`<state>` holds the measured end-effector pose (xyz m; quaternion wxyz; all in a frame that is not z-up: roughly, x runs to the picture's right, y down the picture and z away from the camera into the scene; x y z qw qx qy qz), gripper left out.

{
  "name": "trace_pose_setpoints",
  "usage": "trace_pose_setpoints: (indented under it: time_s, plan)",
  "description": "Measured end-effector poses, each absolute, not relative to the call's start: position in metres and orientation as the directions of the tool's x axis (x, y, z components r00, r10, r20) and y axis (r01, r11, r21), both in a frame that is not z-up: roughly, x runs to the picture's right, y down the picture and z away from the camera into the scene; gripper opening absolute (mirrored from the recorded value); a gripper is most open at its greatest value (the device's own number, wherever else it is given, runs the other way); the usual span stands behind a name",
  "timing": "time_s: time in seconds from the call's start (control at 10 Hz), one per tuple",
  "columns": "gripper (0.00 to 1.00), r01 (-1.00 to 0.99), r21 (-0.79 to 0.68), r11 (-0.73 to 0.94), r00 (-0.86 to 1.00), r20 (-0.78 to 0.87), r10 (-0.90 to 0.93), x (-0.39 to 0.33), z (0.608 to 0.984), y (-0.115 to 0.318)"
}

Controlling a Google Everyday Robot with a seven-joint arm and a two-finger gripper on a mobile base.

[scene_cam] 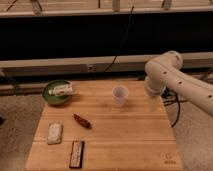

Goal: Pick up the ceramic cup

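Observation:
The ceramic cup [119,95] is small, pale white and handleless. It stands upright on the wooden table [125,142], right of centre near the far edge. My white arm reaches in from the right, and my gripper [153,102] hangs at the table's right edge. It is to the right of the cup, about a cup's width away, and not touching it.
A green bowl [51,95] with a white item [63,90] in it sits at the far left. A red-brown item [82,121], a white packet [54,133] and a dark bar [76,153] lie on the table's left half. A dark rail and cables run behind.

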<state>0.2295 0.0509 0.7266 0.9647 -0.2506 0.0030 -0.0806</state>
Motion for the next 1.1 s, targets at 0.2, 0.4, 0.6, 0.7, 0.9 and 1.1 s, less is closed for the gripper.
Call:
trace_pose_setpoints:
  time_s: [0.2,0.4,0.6,0.7,0.9,1.1]
  plan:
    - [0.80,0.197,-0.477,0.857,0.979,0.056,-0.194,0.220,0.732,0.046]
    - [0.80,0.237,-0.471,0.850,0.971,0.076,-0.228,0.212,0.737,0.042]
    - [0.80,0.280,-0.461,0.842,0.959,0.099,-0.265,0.201,0.743,0.037]
    - [0.80,0.295,-0.458,0.839,0.955,0.105,-0.278,0.199,0.745,0.036]
    - [0.80,0.342,-0.448,0.826,0.939,0.133,-0.317,0.187,0.750,0.033]
    - [0.80,0.373,-0.442,0.816,0.927,0.152,-0.342,0.179,0.754,0.032]
